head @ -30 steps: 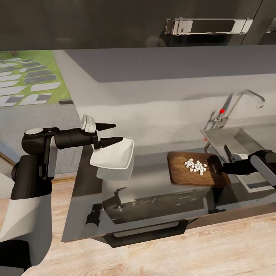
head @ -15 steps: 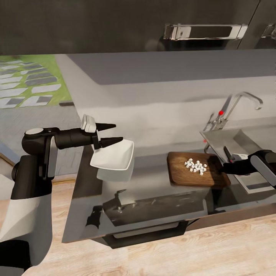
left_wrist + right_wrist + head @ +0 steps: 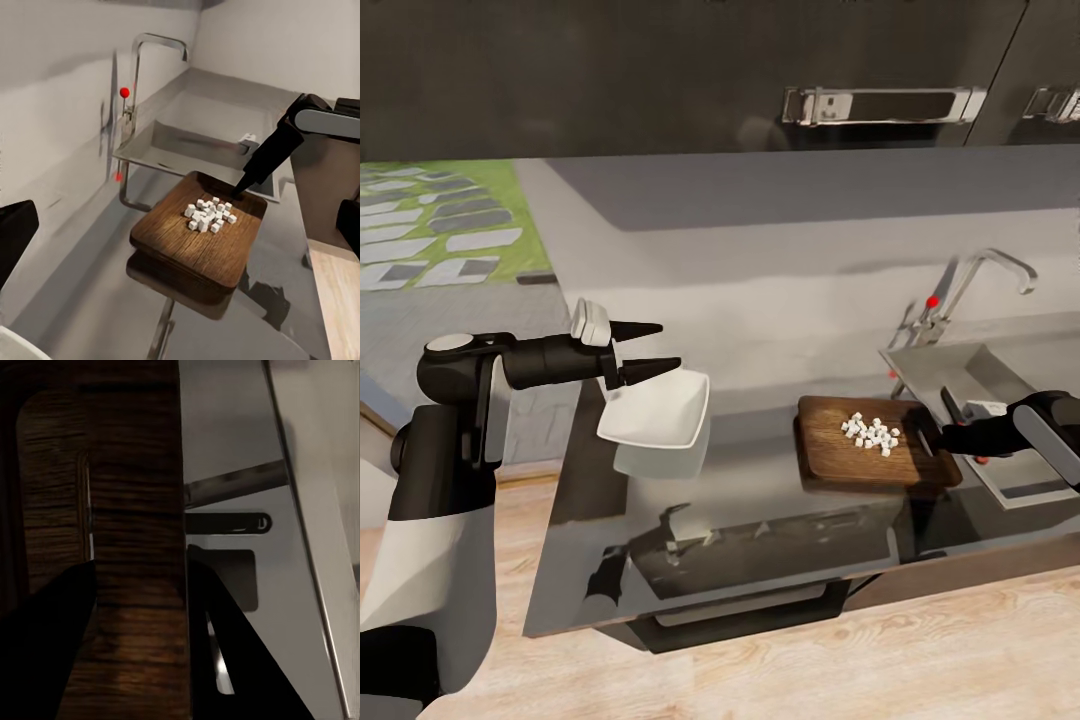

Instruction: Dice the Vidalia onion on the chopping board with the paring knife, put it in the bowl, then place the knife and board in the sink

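Board gripped, bowl not

Diced onion [image 3: 871,434] sits loose on the chopping board [image 3: 840,462], beside the sink [image 3: 1000,372]. Right gripper [image 3: 932,440] pinches the board's sink-side end; left gripper [image 3: 660,347] is open and empty, the bowl [image 3: 660,412] standing on the countertop [image 3: 760,520]. Board looks rigid, cubes likely slide if tilted.

Kitchen, steel sink [image 3: 1000,400] w/ chrome tap [image 3: 985,280], grey countertop [image 3: 760,520], dark cabinets [image 3: 660,70] above

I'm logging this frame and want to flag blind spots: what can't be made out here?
- Paring knife: cannot be made out in the sink in any view.
- Left gripper near the bowl: head view leaves any contact with the rim unclear.
- Bowl's inside: too tilted to tell.
- Right gripper: dark jaws straddle the chopping board edge; contact too dark to judge.
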### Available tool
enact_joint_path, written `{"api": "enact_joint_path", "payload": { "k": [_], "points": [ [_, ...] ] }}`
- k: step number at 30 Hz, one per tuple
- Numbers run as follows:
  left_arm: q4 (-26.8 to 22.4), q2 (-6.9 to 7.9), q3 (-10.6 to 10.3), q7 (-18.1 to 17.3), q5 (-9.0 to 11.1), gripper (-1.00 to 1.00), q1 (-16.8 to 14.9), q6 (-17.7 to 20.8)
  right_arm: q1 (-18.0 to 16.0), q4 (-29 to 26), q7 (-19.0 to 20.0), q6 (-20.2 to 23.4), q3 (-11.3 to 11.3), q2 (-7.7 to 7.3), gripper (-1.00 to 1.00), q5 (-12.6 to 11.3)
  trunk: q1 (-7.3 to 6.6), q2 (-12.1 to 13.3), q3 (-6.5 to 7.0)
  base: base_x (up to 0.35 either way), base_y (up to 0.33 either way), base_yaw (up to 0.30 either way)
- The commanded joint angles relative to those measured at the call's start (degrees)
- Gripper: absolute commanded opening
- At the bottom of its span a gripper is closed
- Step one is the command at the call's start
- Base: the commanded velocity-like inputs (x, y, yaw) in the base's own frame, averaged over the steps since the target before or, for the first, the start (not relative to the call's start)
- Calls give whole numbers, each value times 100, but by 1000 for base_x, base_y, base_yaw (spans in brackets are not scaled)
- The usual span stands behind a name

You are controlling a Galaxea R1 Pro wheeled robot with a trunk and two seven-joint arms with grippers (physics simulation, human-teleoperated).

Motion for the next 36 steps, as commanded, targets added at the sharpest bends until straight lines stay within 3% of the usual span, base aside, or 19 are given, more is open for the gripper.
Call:
{"api": "enact_joint_path", "payload": {
  "k": [1,36],
  "points": [
    [-3,-1,6,-41,-28,100,-7,61,-7,-2,59,10,20,-6,-100,51,4,-11,-1,0,0,0],
    [-3,-45,6,-34,-28,100,-7,59,-5,-2,59,11,20,-6,-100,51,4,-11,316,0,0,0]
  ]
}}
